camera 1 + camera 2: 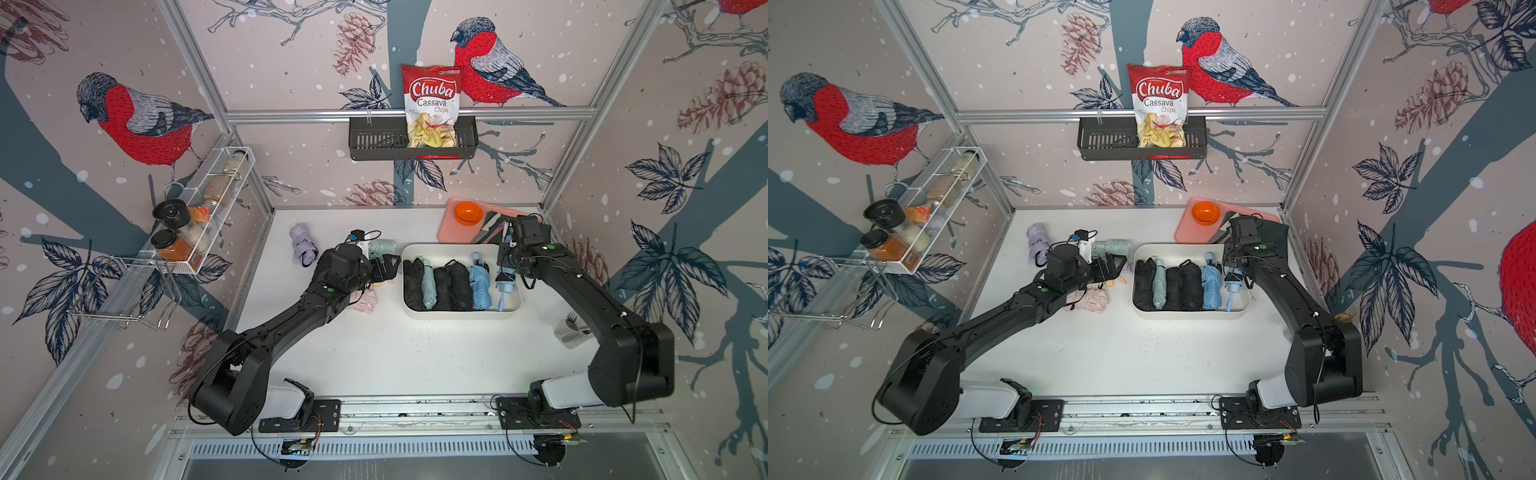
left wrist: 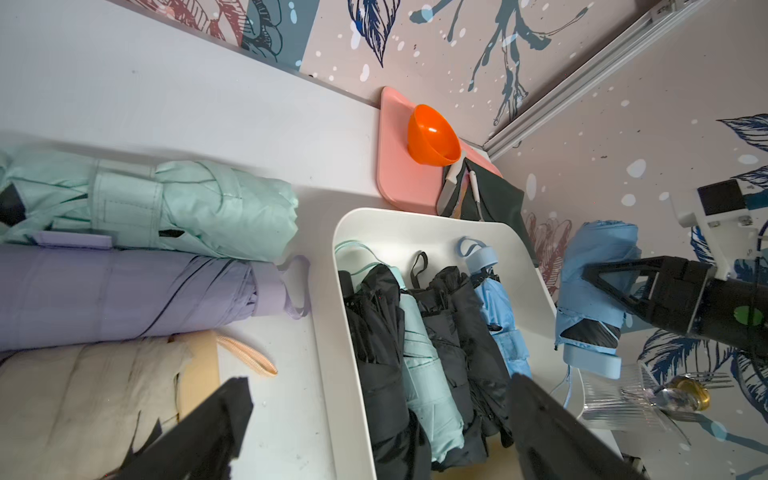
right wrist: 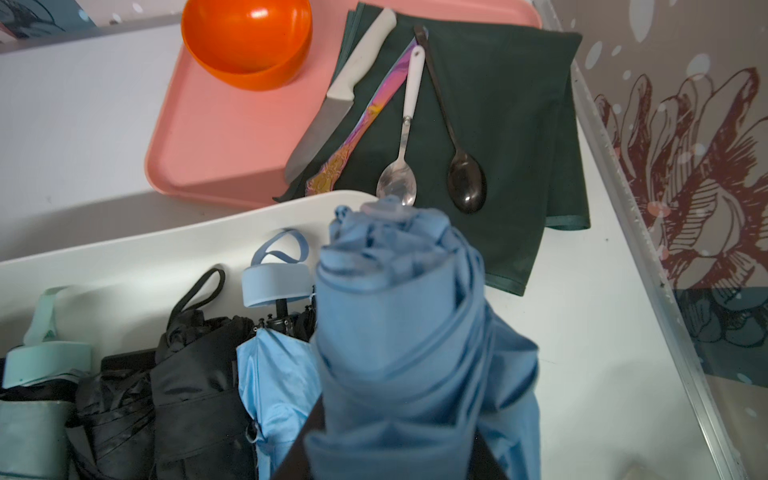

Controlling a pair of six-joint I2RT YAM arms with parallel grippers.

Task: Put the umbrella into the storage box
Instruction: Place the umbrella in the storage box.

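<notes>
- Right arm first: the right fingers [image 2: 615, 286] are closed part-way around a folded sky-blue fabric umbrella [image 3: 399, 324], pinching it round the middle.
- That umbrella hangs tilted over the right-hand end of the cream-white plastic storage box [image 1: 461, 316], the low bin with rounded corners. Its pale-blue handle end is lowest and the wrist strap dangles. Whether it touches the box, I cannot tell.
- Inside the box, five folded umbrellas lie side by side: black, pale mint, two more black, then a bright blue umbrella [image 1: 480, 286] nearest the held one.
- Over on the other side, the left fingers [image 1: 386, 268] are spread wide with nothing between them, just off the box's left wall above the white bench [image 1: 374, 353].
- On the bench left of the box lie a mint-green folded umbrella [image 2: 166, 203], a lilac umbrella [image 2: 124, 295] and a pale pink-cream umbrella [image 2: 83, 395], the last partly under the left arm.
- Behind the box, a flat pink tray [image 3: 216, 137] carries an orange plastic bowl [image 3: 245, 41]. A dark green cloth [image 3: 498, 124] overlaps its edge, with a knife and spoons on it.
</notes>
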